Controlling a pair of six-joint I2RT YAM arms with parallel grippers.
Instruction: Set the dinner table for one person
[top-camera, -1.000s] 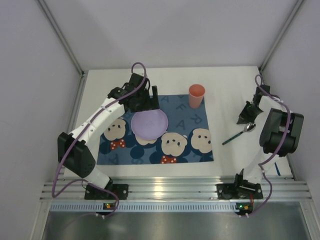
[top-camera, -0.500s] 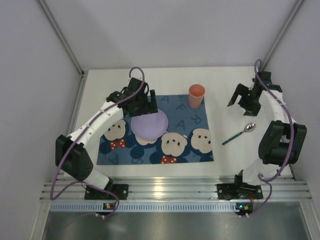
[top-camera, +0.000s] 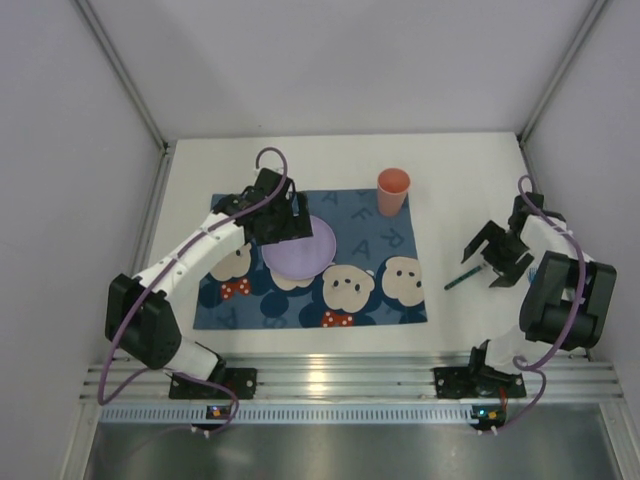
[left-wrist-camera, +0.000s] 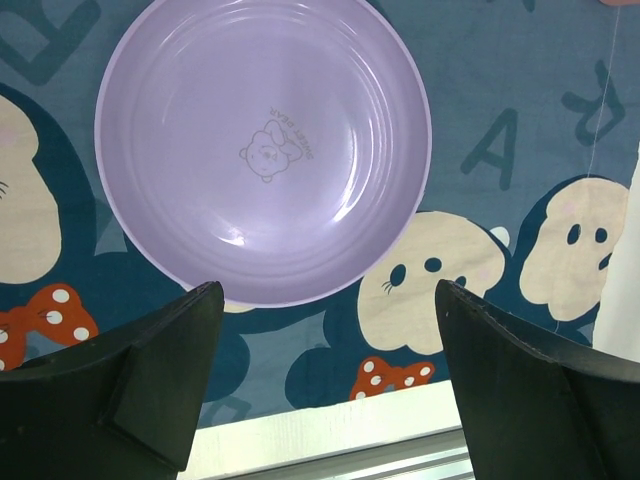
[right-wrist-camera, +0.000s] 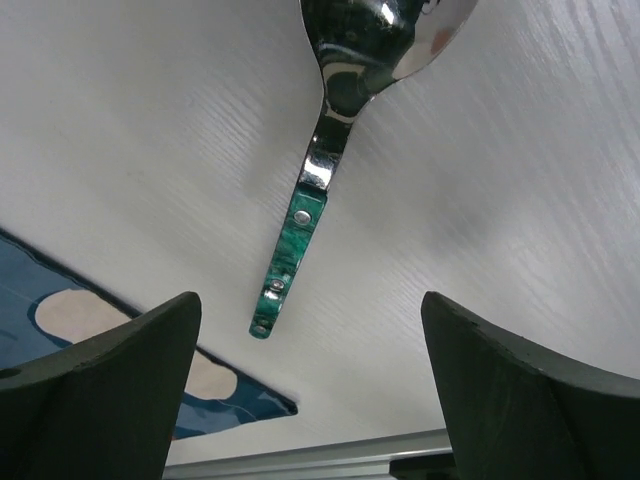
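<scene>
A lilac plate (top-camera: 300, 250) lies on the blue cartoon-mouse mat (top-camera: 385, 295), which is spread on the white dinner table (top-camera: 455, 165). My left gripper (top-camera: 287, 214) hovers over the plate's far-left rim, open and empty; in the left wrist view the plate (left-wrist-camera: 265, 145) fills the frame above the spread fingers (left-wrist-camera: 330, 385). A spoon with a green handle (top-camera: 461, 279) lies on the bare table right of the mat. My right gripper (top-camera: 487, 262) hangs open above it, and the spoon (right-wrist-camera: 318, 180) lies between and ahead of its fingers (right-wrist-camera: 310, 390), untouched.
A salmon-pink cup (top-camera: 393, 191) stands upright at the mat's far right corner. White walls close in the table on the left, the right and the back. An aluminium rail (top-camera: 340, 375) runs along the near edge, by the arm bases.
My right gripper has gone from shut to open, swung toward the back, then come back over the spoon. The left gripper has sunk slightly and moved a little toward the near edge; plate and spoon have not moved.
</scene>
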